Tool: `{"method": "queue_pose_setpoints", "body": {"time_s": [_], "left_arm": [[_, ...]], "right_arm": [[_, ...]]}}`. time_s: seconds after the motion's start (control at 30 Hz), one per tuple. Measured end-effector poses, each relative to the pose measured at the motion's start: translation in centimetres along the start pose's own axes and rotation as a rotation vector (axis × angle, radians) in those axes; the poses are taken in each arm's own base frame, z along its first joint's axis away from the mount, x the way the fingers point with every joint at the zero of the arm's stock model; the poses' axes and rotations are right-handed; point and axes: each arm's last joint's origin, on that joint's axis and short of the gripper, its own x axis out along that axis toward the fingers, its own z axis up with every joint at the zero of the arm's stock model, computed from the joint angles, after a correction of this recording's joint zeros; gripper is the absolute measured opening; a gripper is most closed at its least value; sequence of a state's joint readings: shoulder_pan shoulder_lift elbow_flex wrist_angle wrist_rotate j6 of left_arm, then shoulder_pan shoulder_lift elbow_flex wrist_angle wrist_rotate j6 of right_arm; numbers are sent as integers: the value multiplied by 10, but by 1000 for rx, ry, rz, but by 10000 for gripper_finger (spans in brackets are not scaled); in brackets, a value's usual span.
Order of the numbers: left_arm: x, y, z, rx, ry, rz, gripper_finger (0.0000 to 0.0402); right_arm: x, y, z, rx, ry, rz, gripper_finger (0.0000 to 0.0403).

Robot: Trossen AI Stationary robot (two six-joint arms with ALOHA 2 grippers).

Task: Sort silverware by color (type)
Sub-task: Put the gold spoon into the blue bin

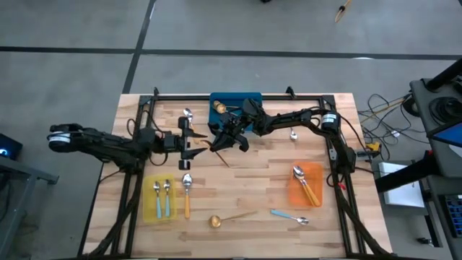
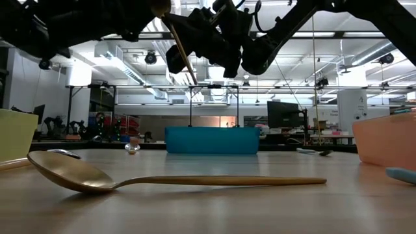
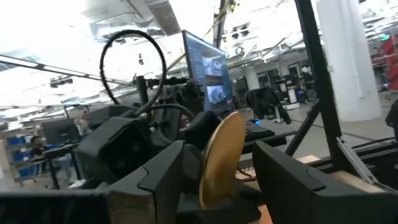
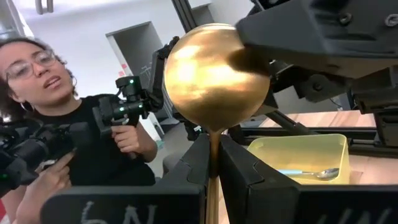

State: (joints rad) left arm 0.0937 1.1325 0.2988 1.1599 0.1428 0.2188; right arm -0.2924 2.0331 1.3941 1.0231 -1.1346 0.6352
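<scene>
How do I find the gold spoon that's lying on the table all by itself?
On the wooden table, find the edge farthest from the blue bin, between the yellow bin and the orange bin. The gold spoon lies there on bare wood, gold all over, while its neighbours are an orange-handled spoon and a blue-handled spoon.

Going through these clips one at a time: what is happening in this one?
Both arms meet above the table's middle over one gold spoon, apparently a handover. The right gripper is shut on its thin handle, while the left gripper stands open around its bowl. Two blue-handled spoons lie in the yellow bin, orange-handled ones in the orange bin. Another gold spoon and others lie loose on the table.
</scene>
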Motion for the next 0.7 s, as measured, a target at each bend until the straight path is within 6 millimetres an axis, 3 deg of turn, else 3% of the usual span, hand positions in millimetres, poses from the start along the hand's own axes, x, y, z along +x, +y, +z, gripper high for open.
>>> {"method": "queue_pose_setpoints", "body": {"time_s": [0.23,0.5,0.7], "left_arm": [[12,0,-2,-5,1,-56,155],[9,0,0,-15,-5,-50,15],[9,2,1,-45,1,10,5]], "right_arm": [[0,-2,-4,32,20,-12,13],[0,-2,-4,19,31,4,13],[-4,-4,-2,49,8,-31,16]]}}
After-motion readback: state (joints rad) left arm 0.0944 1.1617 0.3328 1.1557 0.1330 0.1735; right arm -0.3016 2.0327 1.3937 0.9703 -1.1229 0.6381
